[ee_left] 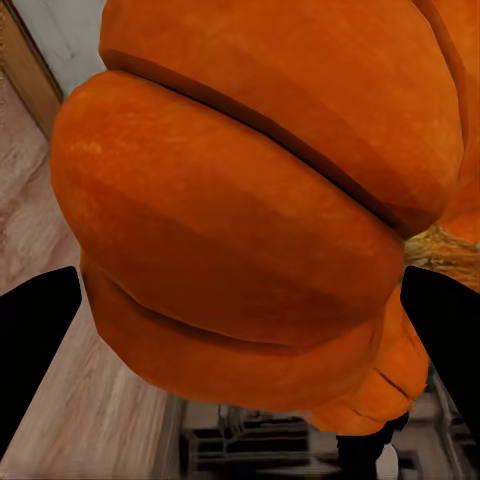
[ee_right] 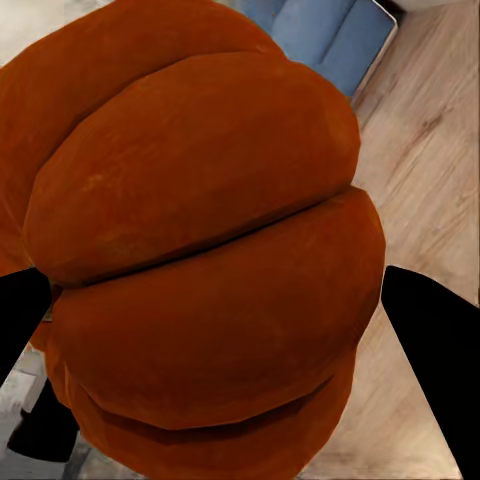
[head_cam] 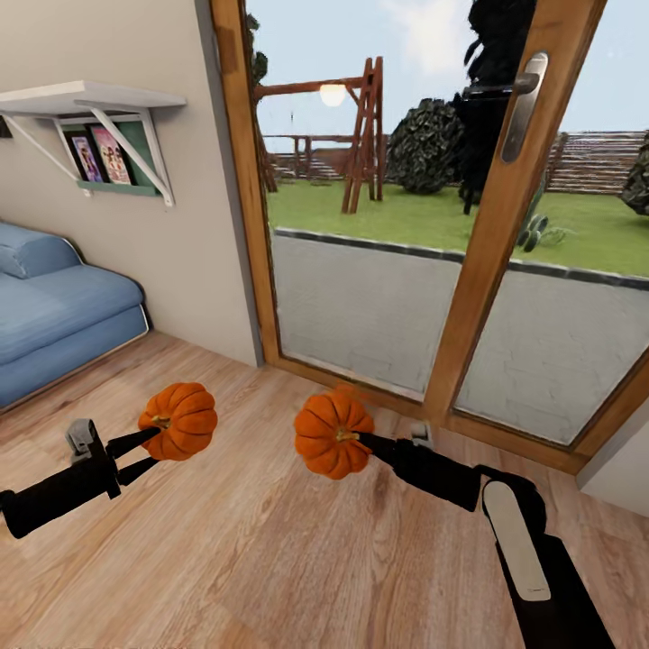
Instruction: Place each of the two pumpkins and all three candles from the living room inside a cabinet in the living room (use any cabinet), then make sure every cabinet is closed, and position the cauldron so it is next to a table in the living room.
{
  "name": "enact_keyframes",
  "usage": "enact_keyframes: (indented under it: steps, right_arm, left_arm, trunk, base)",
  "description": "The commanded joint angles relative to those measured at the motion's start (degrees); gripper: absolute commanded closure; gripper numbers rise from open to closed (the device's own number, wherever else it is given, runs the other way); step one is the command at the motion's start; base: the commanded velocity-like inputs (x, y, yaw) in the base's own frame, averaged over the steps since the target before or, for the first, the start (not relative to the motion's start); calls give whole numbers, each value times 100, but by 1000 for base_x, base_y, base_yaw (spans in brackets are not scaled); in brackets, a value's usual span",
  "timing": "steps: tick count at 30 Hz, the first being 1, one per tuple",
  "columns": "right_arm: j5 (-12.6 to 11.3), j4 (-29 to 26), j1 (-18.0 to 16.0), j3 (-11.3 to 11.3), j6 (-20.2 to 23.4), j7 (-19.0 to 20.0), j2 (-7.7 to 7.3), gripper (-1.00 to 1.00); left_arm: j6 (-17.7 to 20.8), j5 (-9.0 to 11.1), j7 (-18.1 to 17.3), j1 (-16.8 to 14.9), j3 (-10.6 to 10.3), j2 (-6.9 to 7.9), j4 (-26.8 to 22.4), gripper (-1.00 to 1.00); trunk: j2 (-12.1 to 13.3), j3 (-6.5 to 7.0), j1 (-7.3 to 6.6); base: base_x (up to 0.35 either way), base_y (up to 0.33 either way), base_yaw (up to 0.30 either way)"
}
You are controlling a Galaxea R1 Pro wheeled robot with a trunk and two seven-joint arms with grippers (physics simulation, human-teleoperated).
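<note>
Two pumpkins ride above the wooden floor, one in each pincer. The left pincer is clamped on the left pumpkin, the right pincer on the right pumpkin. A glass patio door stands ahead; a blue sofa sits at left.

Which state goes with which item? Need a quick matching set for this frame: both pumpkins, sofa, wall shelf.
Items:
1. left pumpkin
2. right pumpkin
3. sofa
4. wall shelf

States:
A. holds framed pictures below its white board
B. held in the right gripper
C. blue, against the wall at the view's left
D. held in the left gripper

Pairs: 1-D, 2-B, 3-C, 4-A
</note>
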Motion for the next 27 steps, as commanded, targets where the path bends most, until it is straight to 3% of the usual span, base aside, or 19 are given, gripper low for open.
enact_keyframes:
  steps: [1, 3, 6, 27]
  right_arm:
    - [39, 48, -5, 103, -7, 44, 9, 100]
    - [44, 125, -5, 297, -170, 18, 18, 100]
    - [23, 203, -5, 376, -320, -134, 21, 100]
    - [10, 582, -5, 308, -356, -191, -35, 100]
  left_arm:
    - [14, -58, -42, -5, -9, 0, 10, 100]
    - [8, -63, -42, -5, -15, 8, 178, 100]
    - [14, -50, -63, -7, -3, 20, 497, 100]
    - [42, -30, -86, -9, -12, 47, 514, 100]
  trunk:
    - [39, 4, -24]
    - [120, 22, -68]
    - [240, 48, -134]
    - [1082, 230, -595]
  base:
    - [0, 0, 75]
    - [0, 0, 83]
    - [0, 0, 89]
    - [0, 0, 93]
